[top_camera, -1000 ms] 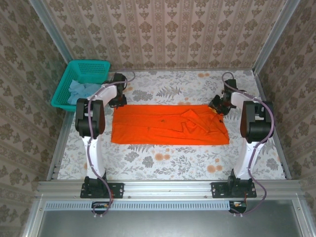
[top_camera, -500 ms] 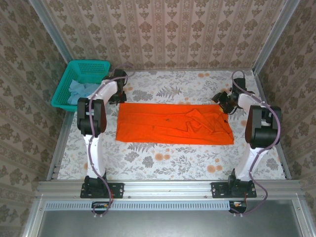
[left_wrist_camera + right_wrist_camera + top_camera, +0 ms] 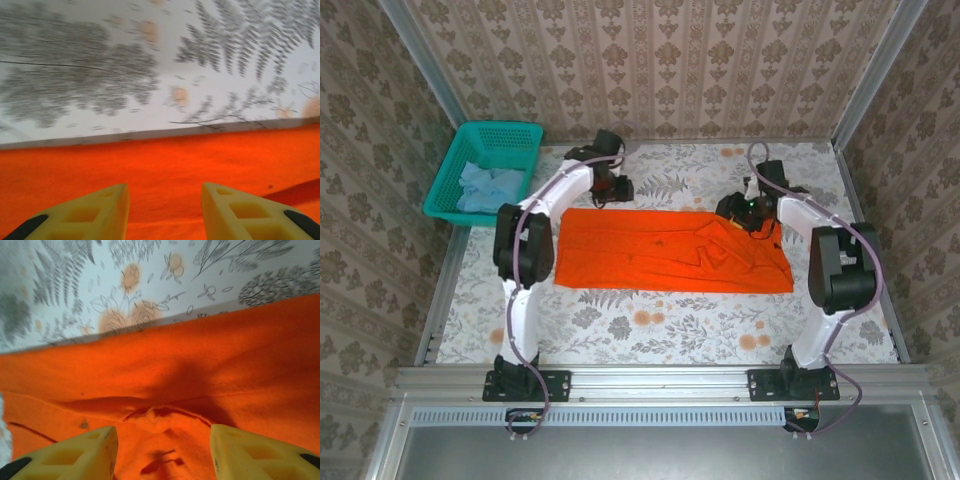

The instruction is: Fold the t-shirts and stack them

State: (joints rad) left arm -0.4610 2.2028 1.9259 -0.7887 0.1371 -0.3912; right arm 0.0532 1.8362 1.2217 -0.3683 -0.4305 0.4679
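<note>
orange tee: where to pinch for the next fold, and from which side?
Probably the far long edge of the orange tee, coming down from above on the far side: it lies flat, so only an edge offers a lip. Both open, the left gripper and right gripper hover over that edge.

Bright, even light; both wrist views motion-blurred, soft shadows on the orange tee [image 3: 225, 350].

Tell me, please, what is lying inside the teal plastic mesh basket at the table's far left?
A crumpled pale light-blue cloth garment lies inside the teal plastic mesh basket. It covers much of the basket's bottom, so anything beneath it cannot be seen.
</note>
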